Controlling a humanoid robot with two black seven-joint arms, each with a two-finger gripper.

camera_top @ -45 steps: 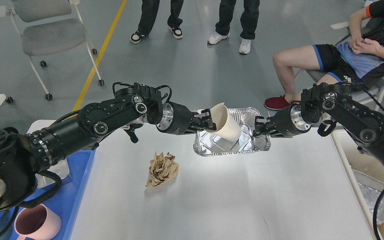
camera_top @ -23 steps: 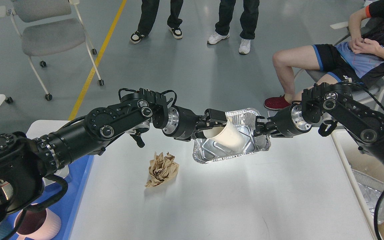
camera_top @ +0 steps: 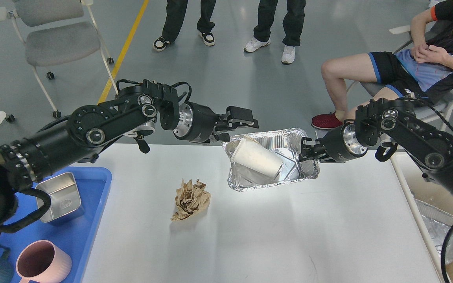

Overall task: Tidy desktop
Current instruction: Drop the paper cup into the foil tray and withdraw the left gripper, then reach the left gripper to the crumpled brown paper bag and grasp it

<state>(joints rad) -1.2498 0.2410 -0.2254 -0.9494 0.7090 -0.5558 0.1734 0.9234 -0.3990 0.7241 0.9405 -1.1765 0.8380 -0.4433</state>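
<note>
Foil tray (camera_top: pixel 289 138) sits at the far edge of the desktop (camera_top: pixel 250 236) with a paper cup (camera_top: pixel 256 161) lying on its side inside, and my right gripper (camera_top: pixel 304 151) is clamped on the tray's right rim. My left gripper (camera_top: pixel 242 124) hovers above the tray's left end, jaws apart, holding nothing. Crumpled brown paper (camera_top: pixel 191 198) lies on the desktop nearer me, left of the tray.

The right gripper (camera_top: pixel 304 152) fingers merge with the foil tray (camera_top: pixel 267 184) rim; their spacing is indeterminate. The pink mug (camera_top: pixel 41 262) is cropped by the bottom edge.
</note>
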